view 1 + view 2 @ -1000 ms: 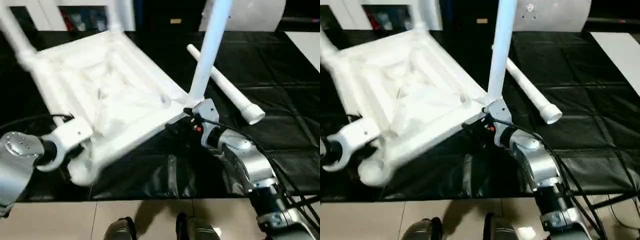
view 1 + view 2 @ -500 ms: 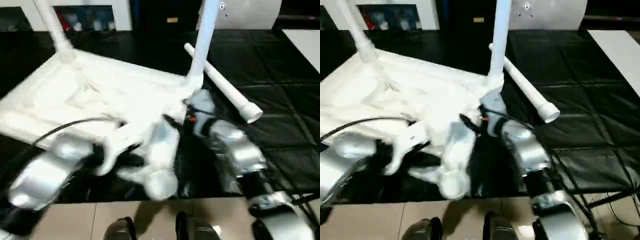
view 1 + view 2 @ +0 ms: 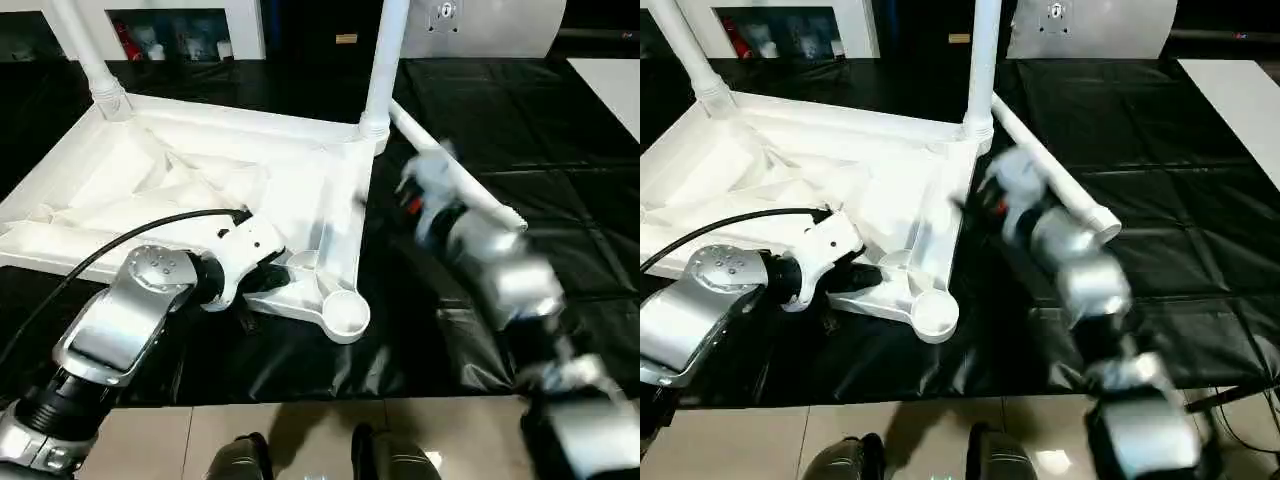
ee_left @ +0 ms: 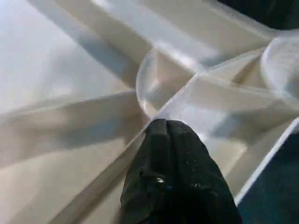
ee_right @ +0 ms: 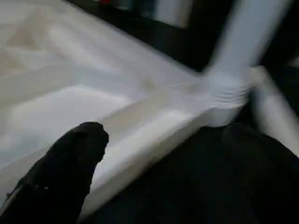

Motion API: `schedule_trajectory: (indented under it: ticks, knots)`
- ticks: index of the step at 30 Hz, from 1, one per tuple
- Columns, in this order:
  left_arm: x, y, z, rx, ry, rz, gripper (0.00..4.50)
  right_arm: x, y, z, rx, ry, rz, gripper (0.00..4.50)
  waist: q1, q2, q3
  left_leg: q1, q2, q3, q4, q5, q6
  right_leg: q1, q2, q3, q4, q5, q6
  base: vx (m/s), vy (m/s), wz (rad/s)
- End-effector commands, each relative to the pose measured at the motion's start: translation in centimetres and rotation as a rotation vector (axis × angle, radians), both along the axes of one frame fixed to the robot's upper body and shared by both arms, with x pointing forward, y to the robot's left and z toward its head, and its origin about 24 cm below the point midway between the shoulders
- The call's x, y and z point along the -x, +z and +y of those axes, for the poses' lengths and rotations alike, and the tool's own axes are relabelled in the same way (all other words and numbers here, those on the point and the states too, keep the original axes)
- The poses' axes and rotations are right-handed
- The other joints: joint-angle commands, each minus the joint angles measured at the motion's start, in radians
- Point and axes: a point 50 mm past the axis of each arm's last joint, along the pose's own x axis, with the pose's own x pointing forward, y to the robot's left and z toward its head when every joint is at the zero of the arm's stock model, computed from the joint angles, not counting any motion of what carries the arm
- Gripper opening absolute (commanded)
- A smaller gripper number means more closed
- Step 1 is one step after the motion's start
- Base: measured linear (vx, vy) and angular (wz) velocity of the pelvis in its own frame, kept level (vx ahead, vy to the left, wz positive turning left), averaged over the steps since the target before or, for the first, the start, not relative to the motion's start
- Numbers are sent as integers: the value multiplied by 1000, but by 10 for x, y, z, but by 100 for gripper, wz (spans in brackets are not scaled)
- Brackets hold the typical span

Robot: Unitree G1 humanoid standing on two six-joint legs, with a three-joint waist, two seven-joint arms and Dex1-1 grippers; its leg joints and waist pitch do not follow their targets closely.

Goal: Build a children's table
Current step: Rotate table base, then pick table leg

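With my left gripper [image 4: 174,135] pinched together on the upturned white plastic table's ribbed underside [image 3: 180,190] and my right gripper [image 3: 425,180] spread wide (holding nothing), I fear knocking the two upright white tubular legs [image 3: 384,60] loose.

— Can any text, label, brand or number be read anywhere?
— None can be read.
— Is nothing printed at all?
— A small dark round mark is seen on the grey panel [image 3: 470,22] at one o'clock, but no letters or figures can be made out on it.
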Motion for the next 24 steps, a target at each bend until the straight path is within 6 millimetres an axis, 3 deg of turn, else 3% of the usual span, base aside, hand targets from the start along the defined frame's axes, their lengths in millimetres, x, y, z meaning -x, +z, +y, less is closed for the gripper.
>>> schedule_trajectory:
  ticks: [1,3,4,5,8,10,11,12,13,15,16,19,24]
  knots:
    - [0,21,0,76,-6,-76,3,-5,-3,-15,33,-63,55,450,4,7,-80,18,36,-9,-58,-131,65,69,-71,53,-62,-228,-256,0,0,0]
    - [6,26,1,92,-40,-64,33,-10,-5,-27,87,-103,109,450,8,8,-75,14,36,-10,-58,-148,65,69,-71,52,-63,-248,-249,0,0,0]
    - [6,27,2,91,-46,-63,33,-11,-5,-29,95,-110,118,450,8,7,-77,17,37,-11,-59,-147,66,68,-71,51,-62,-247,-254,0,0,0]
    - [8,28,3,87,-57,-58,33,-13,-6,-32,123,-121,142,450,7,5,-71,13,36,-10,-60,-151,68,68,-71,51,-65,-251,-251,0,0,0]
    - [19,33,4,73,-114,-38,74,-22,-8,-50,244,-212,221,450,2,6,-75,12,36,-12,-57,-132,67,69,-72,49,-55,-231,-274,0,0,0]
    - [21,33,4,73,-119,-35,81,-23,-9,-54,265,-234,244,450,3,1,-66,9,35,-9,-57,-141,71,68,-73,52,-60,-242,-269,0,0,0]
    - [23,34,3,75,-121,-33,97,-24,-10,-57,284,-252,265,450,2,6,-68,12,38,-10,-56,-142,69,67,-74,51,-56,-242,-278,0,0,0]
    - [25,34,3,77,-123,-32,108,-24,-11,-59,296,-263,275,450,1,5,-65,10,38,-9,-56,-144,70,68,-73,51,-57,-241,-278,0,0,0]
    - [26,35,2,79,-127,-29,118,-24,-12,-62,303,-274,288,450,-1,-5,-64,10,40,-8,-57,-143,71,67,-74,51,-57,-241,-279,0,0,0]
    - [29,35,2,77,-131,-24,133,-24,-16,-66,314,-295,319,450,2,2,-62,10,40,-8,-56,-131,77,67,-74,52,-54,-225,-282,0,0,0]
    - [29,35,2,77,-131,-24,142,-24,-16,-66,314,-295,319,450,1,-6,-63,8,40,-8,-56,-122,83,69,-74,52,-51,-215,-286,0,0,0]
    - [31,35,4,64,-119,-25,162,-21,-25,-67,278,-300,389,450,1,-4,-59,10,41,-7,-56,-126,91,64,-74,52,-54,-229,-286,0,0,0]
    - [33,35,4,60,-117,-22,206,-18,-34,-69,245,-324,466,450,3,-5,-55,14,43,-7,-57,-164,73,61,-75,52,-56,-278,-275,0,0,0]
